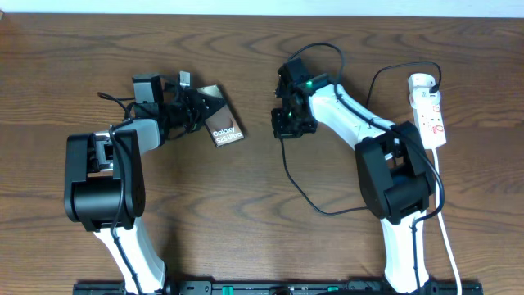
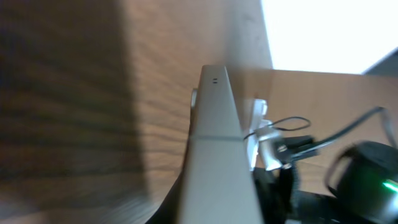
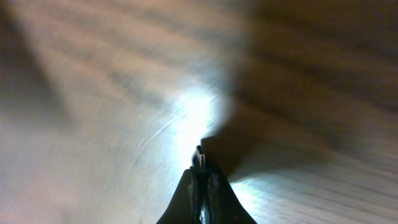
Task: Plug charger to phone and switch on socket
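Note:
The phone is tilted up off the table left of centre, its brownish screen with white "Galaxy" lettering facing up. My left gripper is shut on its far-left end. In the left wrist view the phone shows edge-on as a grey slab running out from the jaws. My right gripper hangs a short way right of the phone, shut on the charger, whose thin black cable loops down and back to the right. The connector tip pokes out between the closed fingers. The socket lies at the far right.
The socket's white cord runs down the right side past the right arm's base. The left arm's base stands at the lower left. Brown wooden tabletop lies between the arms.

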